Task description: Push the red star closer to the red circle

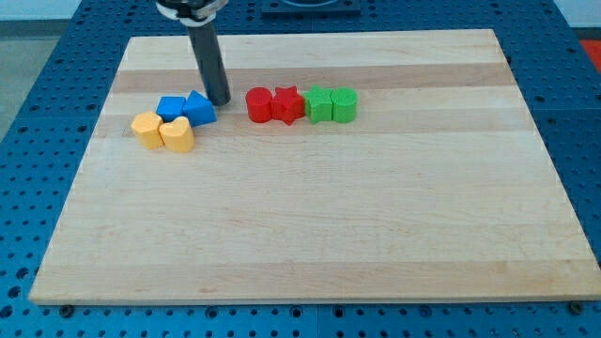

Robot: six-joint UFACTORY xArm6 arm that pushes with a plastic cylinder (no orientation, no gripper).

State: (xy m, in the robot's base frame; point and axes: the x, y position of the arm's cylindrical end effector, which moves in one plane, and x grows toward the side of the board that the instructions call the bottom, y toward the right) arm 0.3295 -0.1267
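Observation:
The red circle (pixel 258 104) and the red star (pixel 288 104) stand side by side and touch, near the top middle of the wooden board (pixel 310 225). The star is on the circle's right. My tip (pixel 221 100) rests on the board just left of the red circle, with a small gap, and right beside the blue triangle (pixel 199 109).
A green star (pixel 319 104) touches the red star's right side, with a green cylinder (pixel 344 105) next to it. A blue cube (pixel 172 107), a yellow hexagon (pixel 146 128) and a yellow heart (pixel 177 134) cluster at the left.

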